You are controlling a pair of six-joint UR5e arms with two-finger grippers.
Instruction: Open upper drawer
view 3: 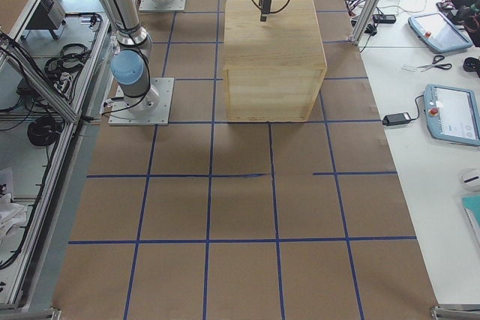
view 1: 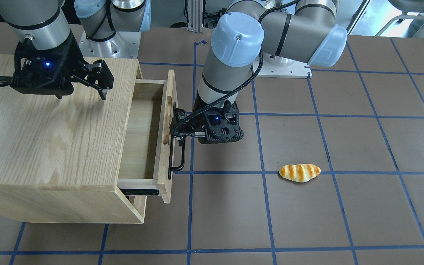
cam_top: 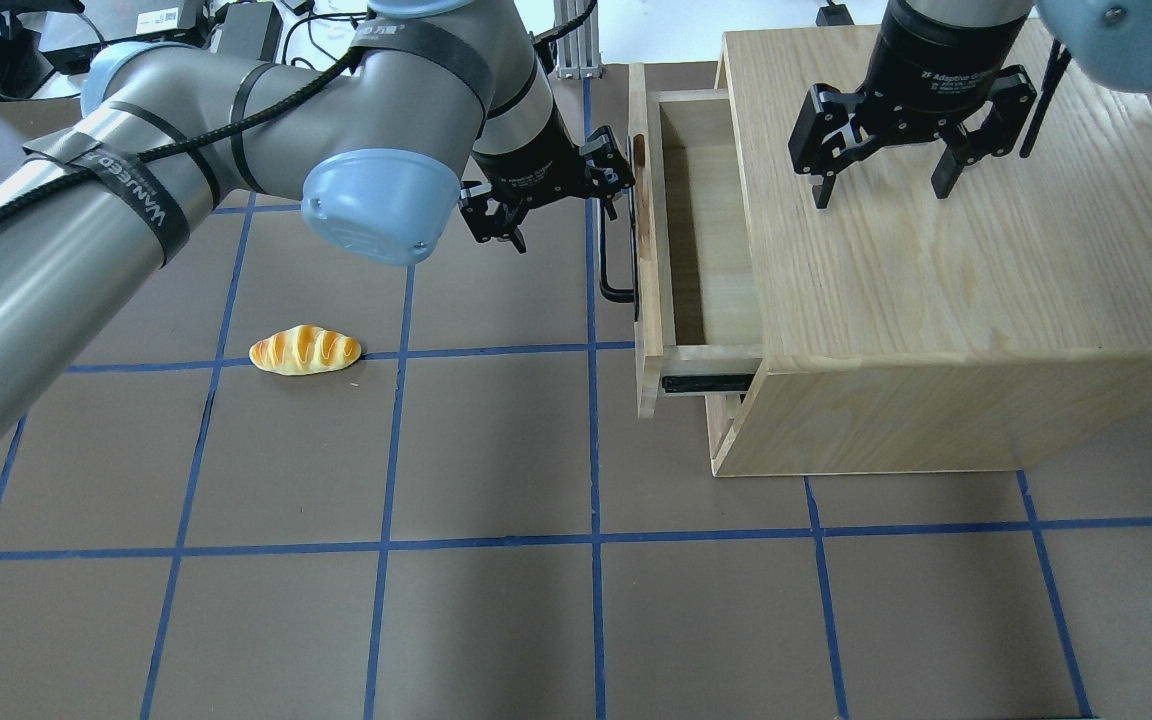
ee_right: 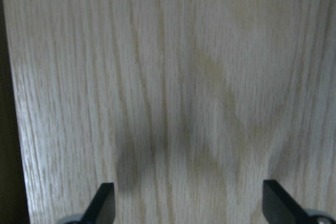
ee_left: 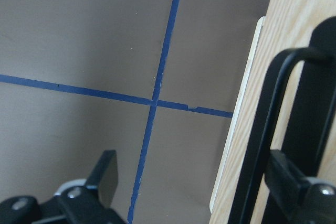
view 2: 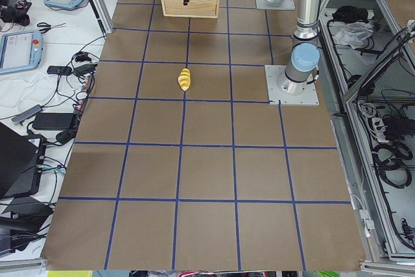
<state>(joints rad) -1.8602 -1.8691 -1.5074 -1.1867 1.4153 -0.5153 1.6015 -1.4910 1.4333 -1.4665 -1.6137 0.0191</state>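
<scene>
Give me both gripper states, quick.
Left gripper: open, straddling the handle of the upper drawer, not clamped.
Right gripper: open, empty, above the cabinet.

upper drawer (cam_top: 711,270) jutting from cabinet (cam_top: 936,280), bread roll (cam_top: 305,351) on table (cam_top: 496,450)

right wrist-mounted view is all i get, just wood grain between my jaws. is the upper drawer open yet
Observer: Yes, the upper drawer stands partway out of the cabinet.
Operator: what's on the handle
Observer: The left gripper is at the black handle, jaws open, with one finger seemingly hooked behind the bar.
Operator: anything inside
Observer: Nothing shows in the part that is out; its floor is bare wood.
</scene>
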